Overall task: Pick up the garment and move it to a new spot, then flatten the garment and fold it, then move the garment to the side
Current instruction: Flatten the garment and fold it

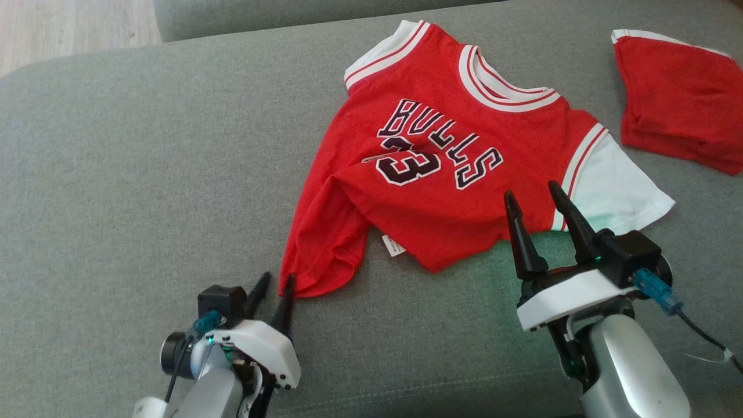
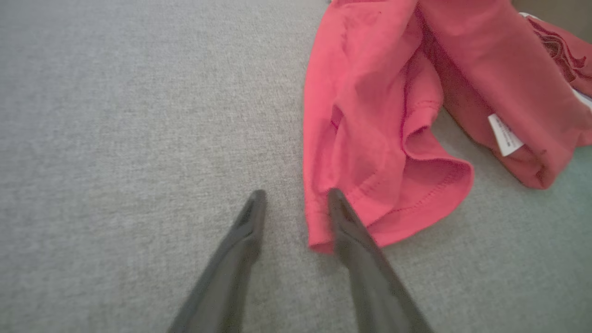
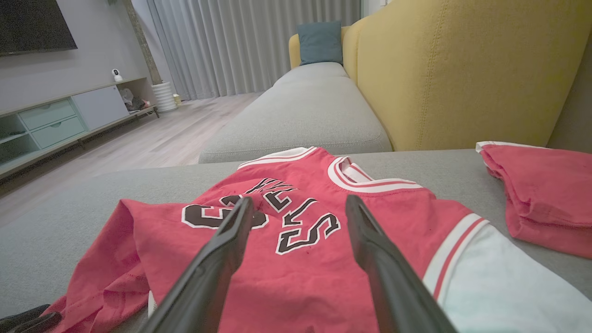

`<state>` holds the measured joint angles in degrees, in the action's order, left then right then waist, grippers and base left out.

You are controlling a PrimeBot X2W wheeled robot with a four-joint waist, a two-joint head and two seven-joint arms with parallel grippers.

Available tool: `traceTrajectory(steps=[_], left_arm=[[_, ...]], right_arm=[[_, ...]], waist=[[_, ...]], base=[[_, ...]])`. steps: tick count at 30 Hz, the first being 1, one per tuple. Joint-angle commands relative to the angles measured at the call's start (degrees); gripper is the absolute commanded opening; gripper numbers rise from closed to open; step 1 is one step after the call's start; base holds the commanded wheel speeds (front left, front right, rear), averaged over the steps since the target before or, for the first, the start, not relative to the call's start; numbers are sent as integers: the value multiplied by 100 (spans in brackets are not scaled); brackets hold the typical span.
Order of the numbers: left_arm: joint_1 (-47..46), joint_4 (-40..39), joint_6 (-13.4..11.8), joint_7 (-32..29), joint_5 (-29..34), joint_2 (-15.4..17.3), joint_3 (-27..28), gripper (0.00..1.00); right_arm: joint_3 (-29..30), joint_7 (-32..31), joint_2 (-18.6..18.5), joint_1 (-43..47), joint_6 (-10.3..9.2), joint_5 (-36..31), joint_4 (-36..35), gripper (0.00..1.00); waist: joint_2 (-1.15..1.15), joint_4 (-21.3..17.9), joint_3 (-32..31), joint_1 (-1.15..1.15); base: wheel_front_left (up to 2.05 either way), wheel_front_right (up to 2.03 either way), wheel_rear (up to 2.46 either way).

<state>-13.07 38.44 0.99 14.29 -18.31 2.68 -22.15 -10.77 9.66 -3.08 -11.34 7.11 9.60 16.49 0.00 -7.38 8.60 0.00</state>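
Observation:
The garment (image 1: 441, 174), a red jersey with black "BULLS 23" lettering and white-and-red trim, lies face up and rumpled on the grey cushion (image 1: 145, 174). Its lower left hem corner (image 2: 370, 194) is bunched into folds, and a white label (image 2: 506, 134) pokes out at the hem. My left gripper (image 1: 277, 278) is down at that corner, open, with one finger (image 2: 351, 231) resting over the hem edge and the other on bare cushion. My right gripper (image 1: 532, 190) stands open over the garment's lower right part (image 3: 323, 259), nothing between its fingers (image 3: 370, 240).
A second plain red cloth (image 1: 679, 104) with a white edge lies folded at the far right of the cushion. A yellow backrest (image 3: 462, 69) rises behind it. Wooden floor (image 1: 69, 29) lies beyond the cushion's far left edge. The left half of the cushion is bare.

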Motion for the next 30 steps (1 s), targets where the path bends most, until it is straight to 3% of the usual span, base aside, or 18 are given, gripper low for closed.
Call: traceTrajectory(steps=[1, 2, 9, 13, 21, 30], left_arm=[[-263, -71, -26, 67, -38, 20, 106, 21], [-294, -20, -30, 67, -45, 20, 79, 0], [-467, 1, -81, 70, -36, 41, 72, 0], [-563, -350, -183, 70, 93, 246, 268, 0], [-1202, -1114, -275, 66, 449, 975, 608, 0], [-2923, -958, 50, -710, 851, 2245, 783, 0]], right_arm=[[-148, 83, 20, -184, 37, 21, -184, 100], [-151, 83, 20, -192, 37, 16, -181, 100], [-101, 83, 20, -215, 37, -10, -165, 100], [-68, 91, 20, -200, 37, -9, -184, 100], [-4, 119, 20, -202, 37, -5, -210, 100], [-212, 126, 20, -395, 37, 13, -366, 100]], waist=[[0, -2, 19, 0], [0, 0, 29, 0], [0, 61, 30, 0], [0, 111, 28, 0], [0, 191, 87, 0], [0, -20, 483, 0]], base=[[0, 0, 0], [0, 0, 0], [0, 0, 0], [0, 0, 0], [0, 0, 0], [0, 0, 0]])
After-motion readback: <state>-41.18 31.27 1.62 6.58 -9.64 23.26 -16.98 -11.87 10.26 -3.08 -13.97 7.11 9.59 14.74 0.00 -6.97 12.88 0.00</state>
